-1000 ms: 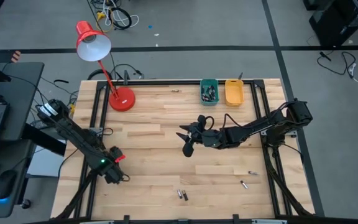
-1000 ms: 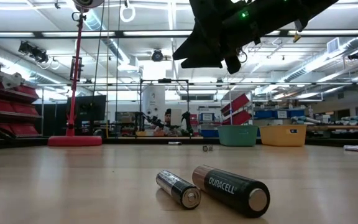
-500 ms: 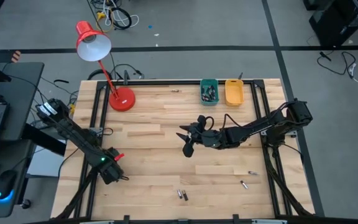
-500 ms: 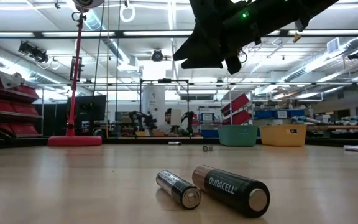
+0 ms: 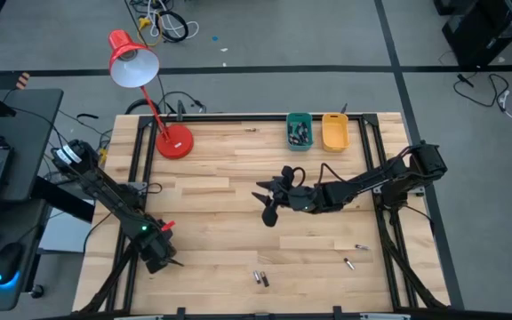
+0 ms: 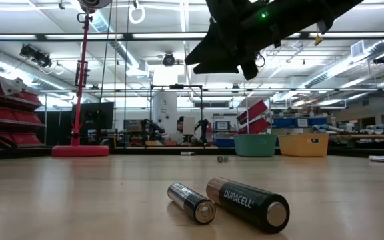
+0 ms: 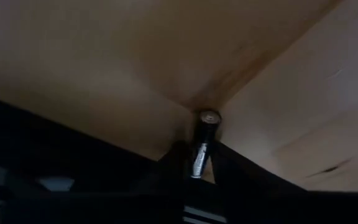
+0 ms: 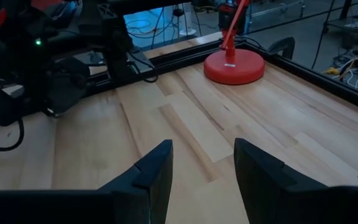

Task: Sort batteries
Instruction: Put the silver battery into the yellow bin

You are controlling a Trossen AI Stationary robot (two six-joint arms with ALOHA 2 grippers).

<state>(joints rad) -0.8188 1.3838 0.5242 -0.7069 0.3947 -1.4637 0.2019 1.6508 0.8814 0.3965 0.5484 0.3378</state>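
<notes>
Low view shows two dark batteries (image 6: 229, 200) with coppery ends lying side by side on the pale wooden tabletop (image 5: 212, 213); two more lie well apart nearer the right edge. The left claw (image 7: 199, 163) pinches a fifth; the right claw (image 8: 201, 171) hovers spread mid-table.

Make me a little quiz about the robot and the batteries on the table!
1. True or false: the left gripper grips a battery.
2. Which bin already holds batteries? A) the teal bin B) the yellow bin
3. Fill in: the right gripper hangs above the table with its fingers ____.

Key: 1 true; 2 A; 3 open.
</notes>
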